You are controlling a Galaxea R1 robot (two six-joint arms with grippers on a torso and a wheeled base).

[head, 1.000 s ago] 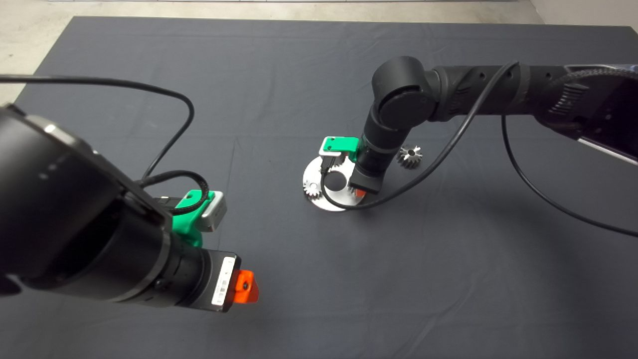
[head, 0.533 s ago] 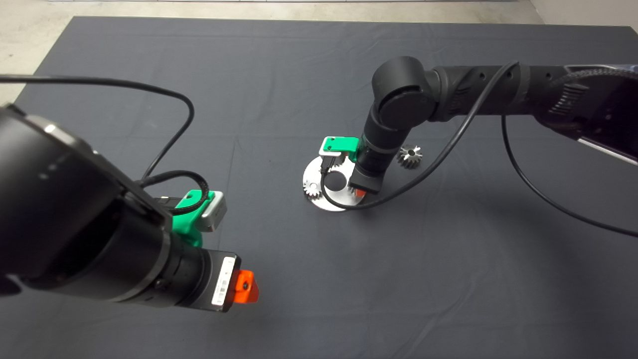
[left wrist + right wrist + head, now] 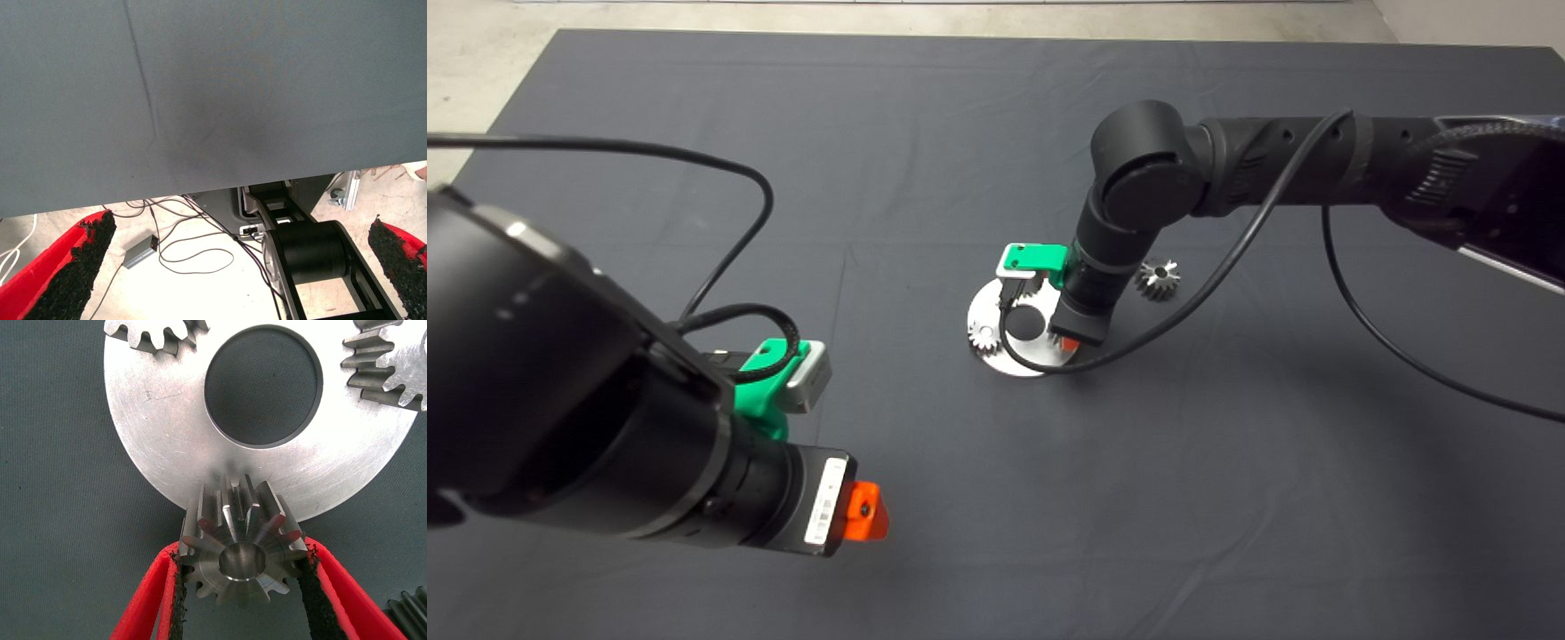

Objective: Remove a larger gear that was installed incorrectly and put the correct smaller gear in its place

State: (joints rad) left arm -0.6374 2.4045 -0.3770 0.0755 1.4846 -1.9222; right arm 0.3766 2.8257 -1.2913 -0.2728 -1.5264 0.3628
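Note:
My right gripper (image 3: pixel 242 553) is shut on the smaller gear (image 3: pixel 243 550), a shiny silver gear with long flared teeth. Its black pads (image 3: pixel 177 587) press on both sides. The gear stands at the rim of the round silver plate (image 3: pixel 160 440), next to the plate's big centre hole (image 3: pixel 263 383). In the head view the right arm's wrist (image 3: pixel 1080 298) hides this gear over the plate (image 3: pixel 996 354). The larger gear (image 3: pixel 1158 279), dark grey with glinting teeth, lies on the mat just right of the plate; its edge shows in the right wrist view (image 3: pixel 410 608). My left gripper (image 3: pixel 865 514) waits open at the lower left.
Two pale silver short-toothed gears (image 3: pixel 157 333) (image 3: pixel 390 370) sit on the plate; the head view shows them too (image 3: pixel 983 336) (image 3: pixel 1032 286). The left wrist view shows the mat's front edge (image 3: pixel 200 180) and the floor with cables (image 3: pixel 193 250) beyond it.

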